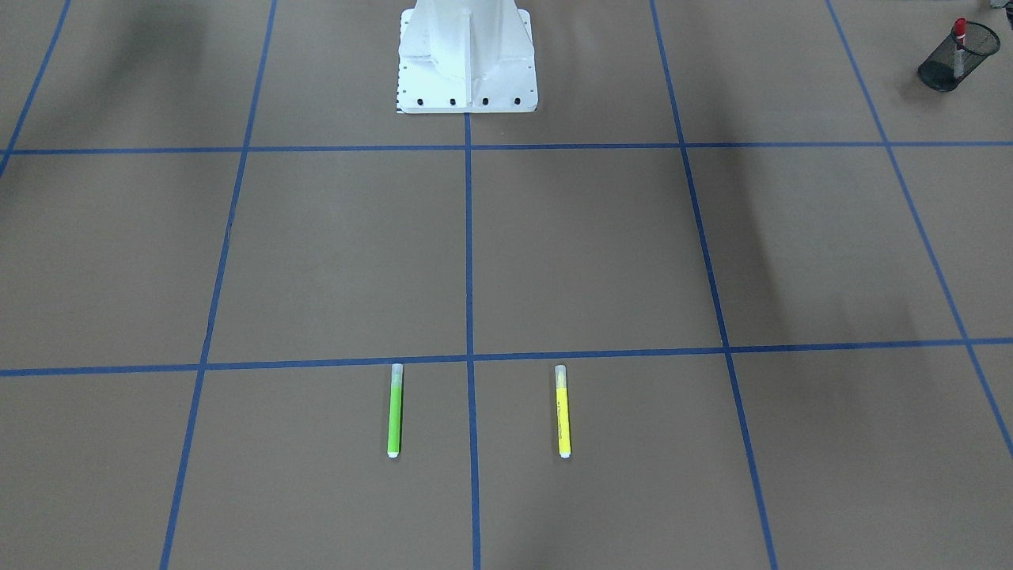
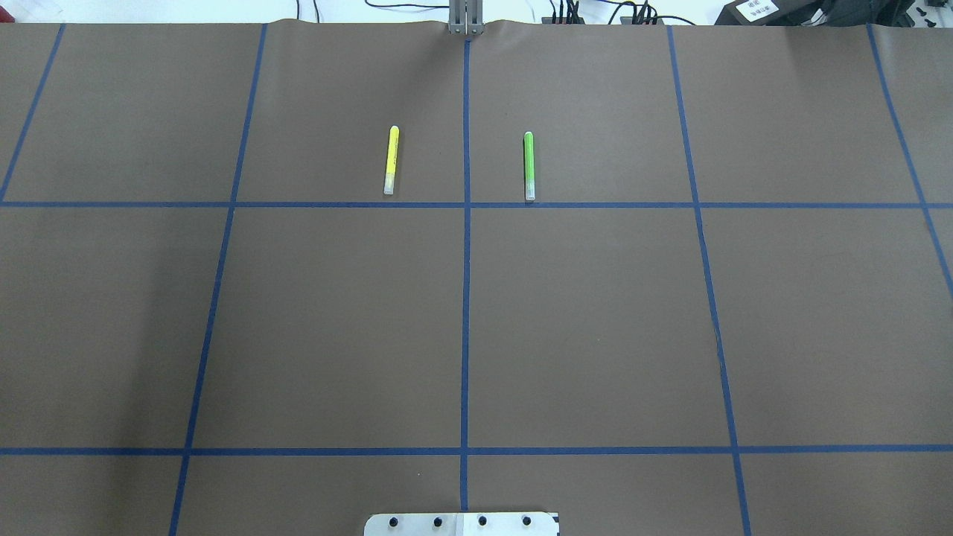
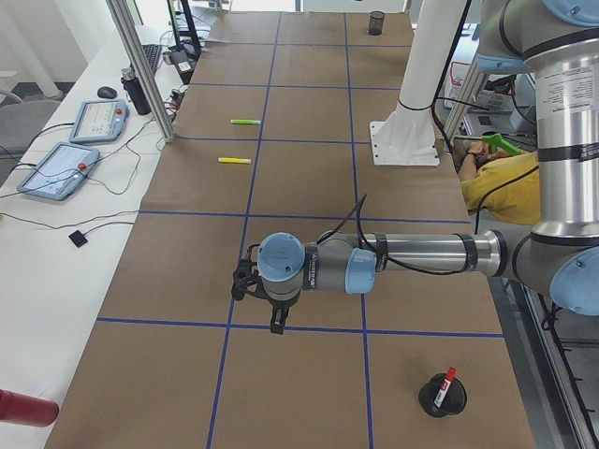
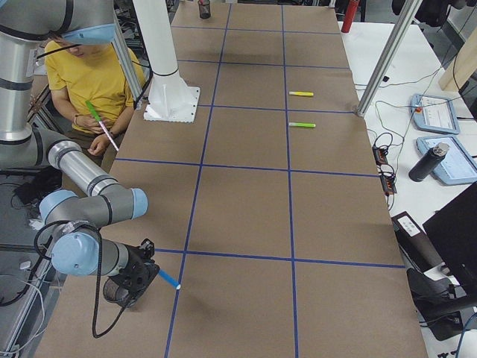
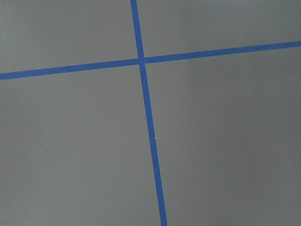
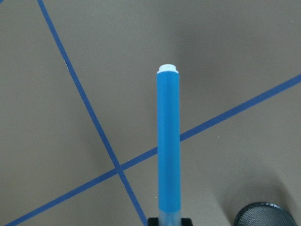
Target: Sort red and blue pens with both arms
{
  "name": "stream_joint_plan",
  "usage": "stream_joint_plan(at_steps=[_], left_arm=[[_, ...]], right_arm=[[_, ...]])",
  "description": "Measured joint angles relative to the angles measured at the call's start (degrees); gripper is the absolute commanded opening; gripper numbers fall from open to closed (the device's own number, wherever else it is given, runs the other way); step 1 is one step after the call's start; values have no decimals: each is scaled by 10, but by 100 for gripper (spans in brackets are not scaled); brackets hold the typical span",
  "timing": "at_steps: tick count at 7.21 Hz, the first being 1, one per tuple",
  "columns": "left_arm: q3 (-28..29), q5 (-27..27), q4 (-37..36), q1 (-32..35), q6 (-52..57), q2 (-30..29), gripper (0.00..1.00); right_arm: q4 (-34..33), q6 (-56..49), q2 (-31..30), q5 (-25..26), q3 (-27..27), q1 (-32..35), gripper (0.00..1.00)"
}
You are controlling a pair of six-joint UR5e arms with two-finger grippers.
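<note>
**Dropping the blue pen into its cup**

Working from the table (image 2: pixel 335 320) down: my right arm (image 4: pixel 82 250) sits low at its own end. Its right pincer (image 6: pixel 170 221) is clamped on the tail of the blue pen (image 6: pixel 168 146). The pen sticks out over the tape lines, just beside the right-hand cup (image 6: pixel 265 215).

I judge the drop is the step in hand. I would swing the wrist until the pen points down over the cup's mouth, lower it inside the rim, and only then let go. Released at a slant, it could strike the rim or tip the light mesh.

The left arm (image 3: pixel 412 257) reaches out level over bare table. The left pincer (image 3: pixel 274 318) is wide open.

The white stand (image 1: pixel 467 55) is well apart, and a person (image 4: pixel 93 74) sits behind it, off the table. The left-hand cup (image 1: pixel 946 67) already holds the red pen (image 1: pixel 960 33). The green marker (image 1: pixel 395 412) and yellow marker (image 1: pixel 563 412) lie far off, so I judge nothing blocks the move.
</note>
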State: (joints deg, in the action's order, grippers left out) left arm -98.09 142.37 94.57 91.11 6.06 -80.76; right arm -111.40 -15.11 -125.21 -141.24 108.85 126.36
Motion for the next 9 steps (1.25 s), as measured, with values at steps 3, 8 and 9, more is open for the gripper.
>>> stream_joint_plan(at_steps=[3, 8, 9], left_arm=[[0, 1, 0, -1, 1, 1, 100], [0, 1, 0, -2, 1, 2, 100], [0, 1, 0, -2, 1, 2, 100]], right_arm=[[-174, 0, 2, 1, 26, 66, 0], [-375, 5, 21, 20, 5, 150, 0], [-377, 2, 25, 60, 2, 176, 0]])
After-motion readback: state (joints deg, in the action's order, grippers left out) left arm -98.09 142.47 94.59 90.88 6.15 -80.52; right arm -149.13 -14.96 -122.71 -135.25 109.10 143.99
